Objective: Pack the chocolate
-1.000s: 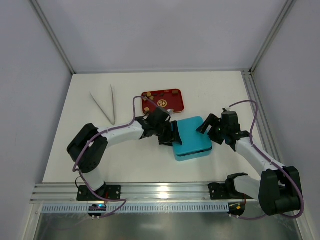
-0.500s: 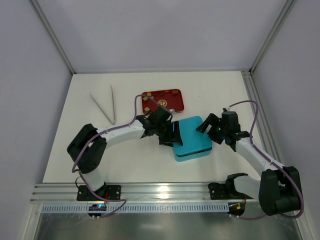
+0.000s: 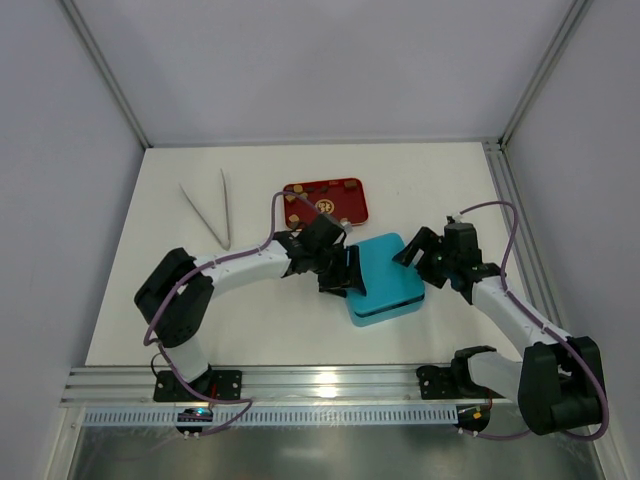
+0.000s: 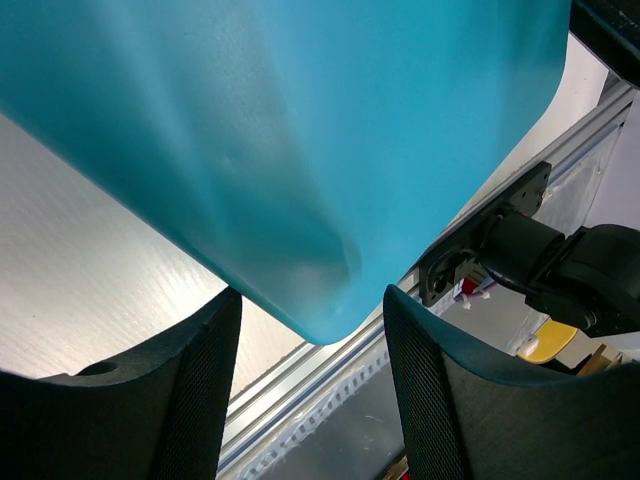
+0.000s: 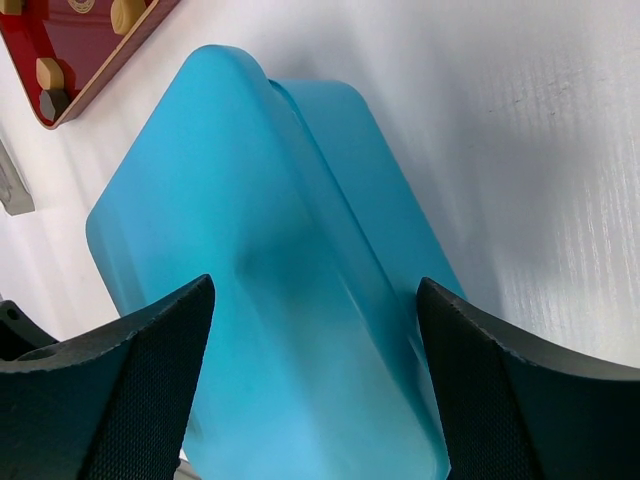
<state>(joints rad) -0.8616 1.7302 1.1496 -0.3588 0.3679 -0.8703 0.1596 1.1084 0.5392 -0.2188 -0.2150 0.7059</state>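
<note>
The red tray [image 3: 345, 205] lies at the back centre with a few tan chocolate pieces [image 3: 296, 187] along its edges. It also shows in the right wrist view [image 5: 95, 50], with chocolate [image 5: 48, 72] on it. A teal box [image 3: 388, 280] stands in front of it, its lid [image 5: 230, 250] sitting slightly askew on the base [image 5: 370, 190]. My left gripper [image 3: 346, 272] is open at the box's left edge, and a lid corner [image 4: 320, 300] reaches between its fingers. My right gripper [image 3: 416, 250] is open at the box's back right, its fingers [image 5: 150, 350] spread over the lid.
Two long grey sticks [image 3: 208, 215] lie in a V at the back left of the white table. The aluminium rail [image 3: 330, 385] runs along the near edge. Grey walls close in the back and sides.
My left gripper has shifted slightly toward the near right along the box's left edge. The right gripper and the box have barely moved.
</note>
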